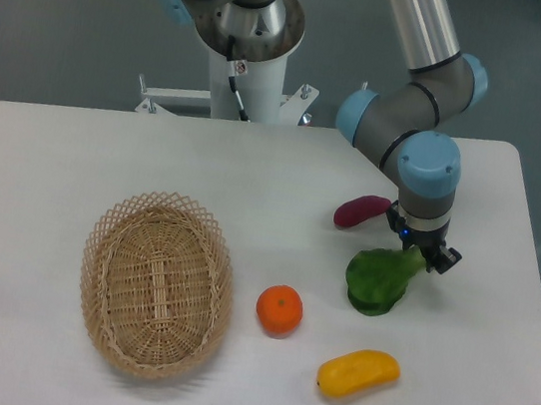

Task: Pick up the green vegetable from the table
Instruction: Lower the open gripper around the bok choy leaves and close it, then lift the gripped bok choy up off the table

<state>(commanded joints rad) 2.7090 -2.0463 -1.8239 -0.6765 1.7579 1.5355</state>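
The green vegetable (375, 281) lies on the white table (76, 155) at the right, its dark leafy head toward the front and its pale stalk pointing up-right. My gripper (422, 257) points straight down over the stalk end, and its dark fingers (444, 257) stand on either side of the stalk, still open around it. The leafy head still looks to rest on the table. The fingertips are largely hidden by the wrist and the stalk.
A purple oblong vegetable (361, 212) lies just behind-left of the gripper. An orange (279, 309) sits left of the green vegetable, a yellow oblong fruit (358, 373) in front. A wicker basket (155, 282) stands at the left. The table's right edge is close.
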